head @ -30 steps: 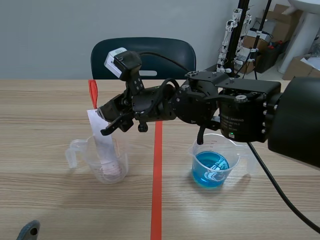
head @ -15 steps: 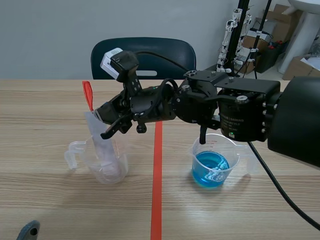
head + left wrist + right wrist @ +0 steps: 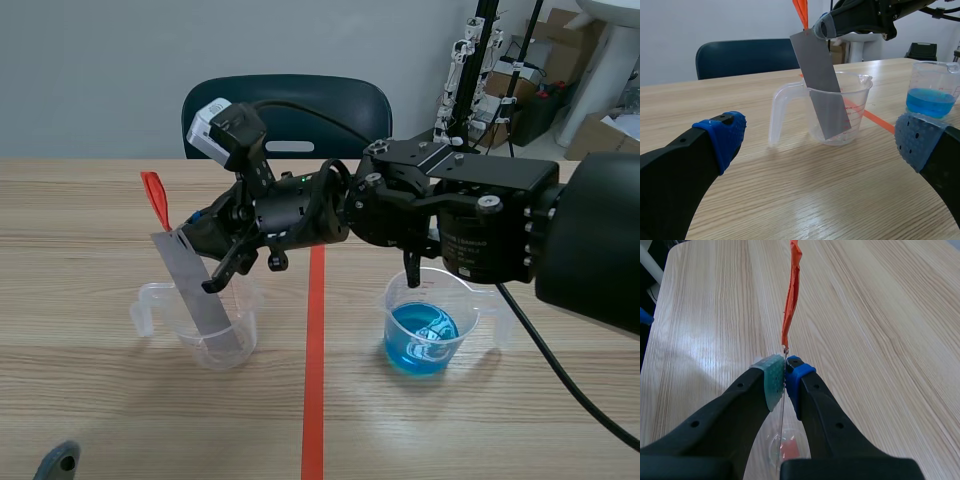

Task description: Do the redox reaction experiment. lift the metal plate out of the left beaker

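Metal plate (image 3: 197,290) tilts in left beaker (image 3: 243,322); other beaker (image 3: 468,305) right.

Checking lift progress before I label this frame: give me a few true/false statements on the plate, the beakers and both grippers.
1. The right gripper is shut on the metal plate's upper end. True.
2. The plate is fully clear of the left beaker. False: its lower end is inside the beaker.
3. The plate stands upright. False: it is tilted.
4. The right beaker holds blue liquid. True.
5. The left gripper holds the left beaker. False: it is open and apart from it.
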`<action>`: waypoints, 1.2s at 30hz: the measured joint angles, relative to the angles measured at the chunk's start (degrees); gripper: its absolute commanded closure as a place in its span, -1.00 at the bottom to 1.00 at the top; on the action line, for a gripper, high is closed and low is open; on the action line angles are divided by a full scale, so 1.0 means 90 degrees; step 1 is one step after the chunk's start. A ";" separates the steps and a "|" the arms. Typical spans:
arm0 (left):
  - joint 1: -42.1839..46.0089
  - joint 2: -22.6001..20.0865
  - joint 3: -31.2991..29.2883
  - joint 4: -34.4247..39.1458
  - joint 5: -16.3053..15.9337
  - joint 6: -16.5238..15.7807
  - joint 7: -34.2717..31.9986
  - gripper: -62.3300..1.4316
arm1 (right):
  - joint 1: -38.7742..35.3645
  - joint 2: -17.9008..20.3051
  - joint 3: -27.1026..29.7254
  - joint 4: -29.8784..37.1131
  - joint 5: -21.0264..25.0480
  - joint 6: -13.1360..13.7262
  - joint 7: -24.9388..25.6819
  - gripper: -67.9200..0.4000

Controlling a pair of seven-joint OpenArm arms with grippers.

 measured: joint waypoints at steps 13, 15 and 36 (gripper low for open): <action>0.0000 0.0000 0.0000 0.0000 0.0000 0.0000 0.0000 -1.00 | -0.0022 0.0454 0.0000 0.0000 -0.0741 0.0692 0.1243 0.97; 0.0000 0.0000 0.0000 0.0000 0.0000 0.0000 0.0000 -1.00 | -0.0053 0.0481 0.0000 0.0000 -0.0969 0.0833 0.1503 0.97; 0.0000 0.0000 0.0000 0.0000 0.0000 0.0000 0.0000 -1.00 | -0.0250 0.0549 0.0000 0.0000 -0.2220 0.0498 0.3252 0.97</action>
